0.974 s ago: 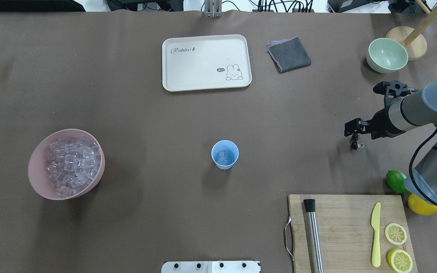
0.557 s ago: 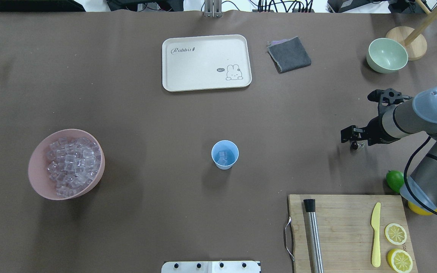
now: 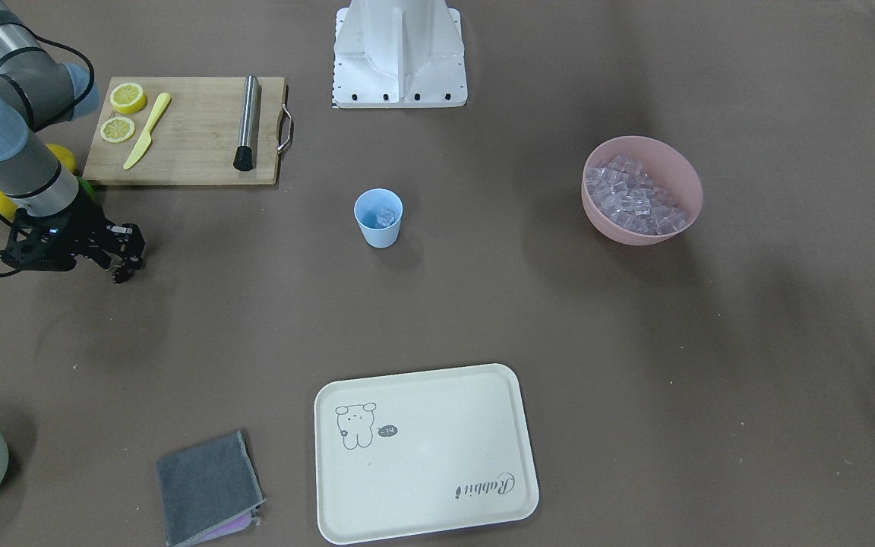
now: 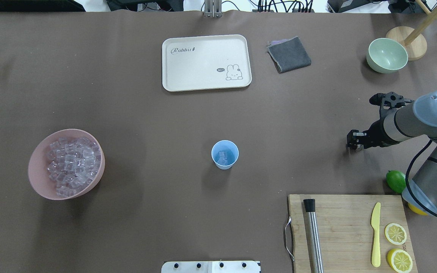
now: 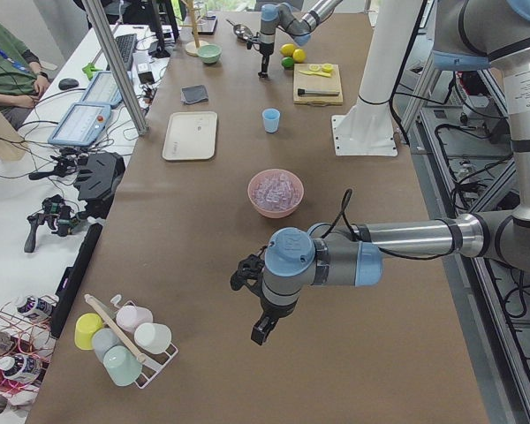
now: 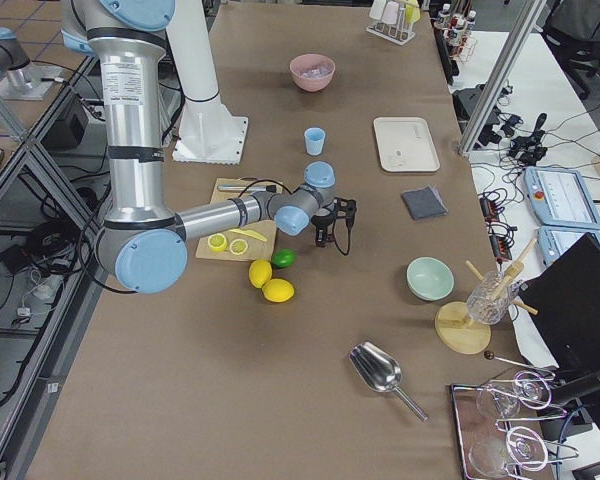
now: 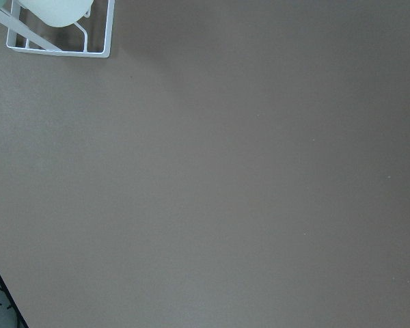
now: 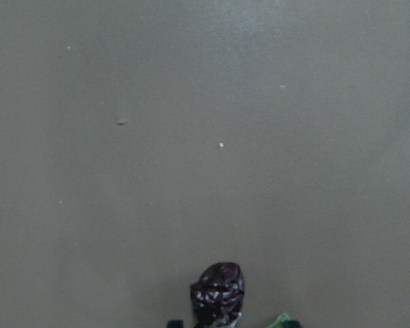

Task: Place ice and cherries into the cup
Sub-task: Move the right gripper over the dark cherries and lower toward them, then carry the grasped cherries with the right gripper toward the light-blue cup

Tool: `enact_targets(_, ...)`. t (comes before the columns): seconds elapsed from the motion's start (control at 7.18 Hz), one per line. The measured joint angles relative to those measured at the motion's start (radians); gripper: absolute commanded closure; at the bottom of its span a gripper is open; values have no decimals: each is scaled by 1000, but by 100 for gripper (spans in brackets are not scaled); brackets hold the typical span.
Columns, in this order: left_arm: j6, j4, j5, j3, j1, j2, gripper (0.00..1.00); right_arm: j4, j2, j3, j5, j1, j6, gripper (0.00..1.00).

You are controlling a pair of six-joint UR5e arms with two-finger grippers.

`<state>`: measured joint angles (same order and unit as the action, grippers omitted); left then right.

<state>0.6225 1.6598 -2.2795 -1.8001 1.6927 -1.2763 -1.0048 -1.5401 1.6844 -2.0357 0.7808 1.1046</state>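
Tabletop (image 4: 279, 125): cherries (image 8: 217, 294) half-hidden under R hand (image 4: 352, 147)

The brown, matte-covered bench (image 4: 135, 212) spreads all round the right fingers (image 4: 350, 146), evenly lit, its shadows soft. Beyond them, past a slanting aluminium post (image 6: 498, 75), runs a white desk (image 6: 580, 120) strewn with cables. Behind them lies what looks like tan tiled floor (image 6: 20, 12).

Bare bench (image 4: 290, 146) runs between the right end effector (image 4: 352, 147) and the cup (image 4: 225, 154). The board (image 4: 343, 227) flanks this lane nearside; tray (image 4: 203, 64) and cloth (image 4: 289, 55) lie well beyond.
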Motion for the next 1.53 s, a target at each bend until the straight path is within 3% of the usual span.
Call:
enact_targets(0.14, 0, 0, 0, 1, -1, 0, 2, 0, -5, 0, 0, 0, 0, 41)
enact_targets(0.28, 0, 0, 0, 0, -1, 0, 2, 0, -8, 1, 0, -1, 0, 49)
enact_targets(0.42, 0, 0, 0, 0, -1, 0, 2, 0, -8, 1, 5, -2, 1, 74)
enact_targets(0.56, 0, 1, 0, -1, -1, 0, 2, 0, -8, 1, 11, -2, 1, 85)
enact_targets(0.97, 0, 0, 0, 0, -1, -1, 2, -1, -4, 9, 10, -4, 1, 86)
enact_targets(1.53, 0, 0, 0, 2, -1, -1, 2, -25, 42, 100, -20, -4, 82, 85)
